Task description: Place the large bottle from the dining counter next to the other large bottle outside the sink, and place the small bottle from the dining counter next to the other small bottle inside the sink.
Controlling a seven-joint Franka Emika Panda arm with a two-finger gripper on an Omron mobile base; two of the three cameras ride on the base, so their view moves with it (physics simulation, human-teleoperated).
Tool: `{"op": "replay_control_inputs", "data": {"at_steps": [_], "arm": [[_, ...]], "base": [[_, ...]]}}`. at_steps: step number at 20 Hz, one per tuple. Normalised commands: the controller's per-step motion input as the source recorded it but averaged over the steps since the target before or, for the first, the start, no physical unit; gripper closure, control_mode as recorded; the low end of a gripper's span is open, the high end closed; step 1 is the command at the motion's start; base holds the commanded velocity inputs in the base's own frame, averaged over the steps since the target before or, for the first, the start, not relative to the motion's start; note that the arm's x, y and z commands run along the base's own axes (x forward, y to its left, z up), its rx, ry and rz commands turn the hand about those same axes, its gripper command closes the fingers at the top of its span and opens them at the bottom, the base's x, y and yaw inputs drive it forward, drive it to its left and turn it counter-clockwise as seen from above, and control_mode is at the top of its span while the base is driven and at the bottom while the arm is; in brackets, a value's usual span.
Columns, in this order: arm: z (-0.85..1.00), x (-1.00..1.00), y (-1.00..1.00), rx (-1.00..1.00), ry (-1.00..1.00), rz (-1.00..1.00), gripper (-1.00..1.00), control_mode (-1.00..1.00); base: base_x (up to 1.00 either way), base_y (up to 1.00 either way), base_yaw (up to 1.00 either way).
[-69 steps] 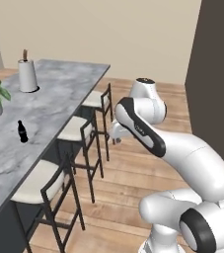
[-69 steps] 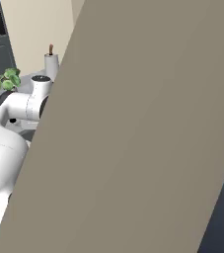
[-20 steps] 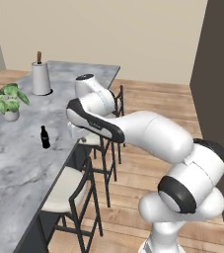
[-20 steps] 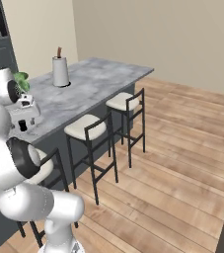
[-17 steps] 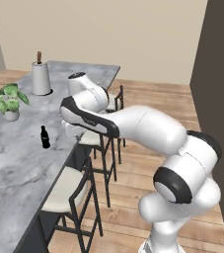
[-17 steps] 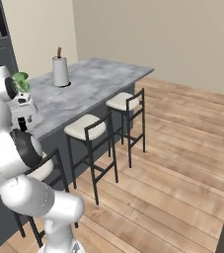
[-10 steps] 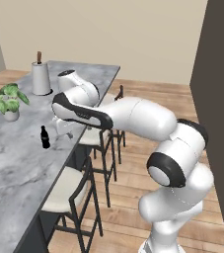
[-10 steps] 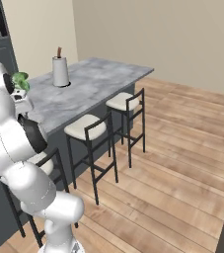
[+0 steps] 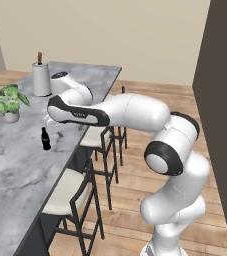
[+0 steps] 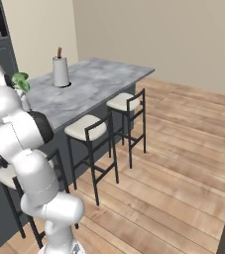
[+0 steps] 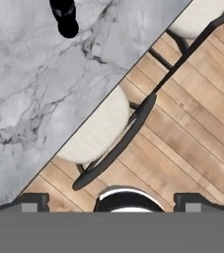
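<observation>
Black small bottle [image 9: 45, 139] unmoved; hand [image 9: 54, 121] has swung beside it.

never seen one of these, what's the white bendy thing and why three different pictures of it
The white thing is a robot arm on a driving base, in a rendered kitchen. Two cameras ride on the base behind it, one to its left and one to its right. The third sits on the hand and looks down along the claw.

The arm reaches over a marbled counter lined with stools. On the counter stand a small dark bottle, a potted plant and a paper towel roll. In the hand view the bottle sits at the top edge, with a stool seat below. The claw is open and holds nothing.
</observation>
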Motion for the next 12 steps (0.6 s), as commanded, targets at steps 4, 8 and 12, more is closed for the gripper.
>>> {"op": "replay_control_inputs", "data": {"at_steps": [4, 8, 12], "arm": [[-0.13, 0.44, 0.19, 0.12, -0.12, -0.08, -1.0, -1.0], [-0.12, 0.3, 0.11, 0.1, -0.12, -0.1, -1.0, -1.0], [0.01, 0.11, 0.24, 0.0, 0.05, -0.02, -1.0, -1.0]], "base": [[0.0, 0.0, 0.0], [0.0, 0.0, 0.0], [0.0, 0.0, 0.0]]}}
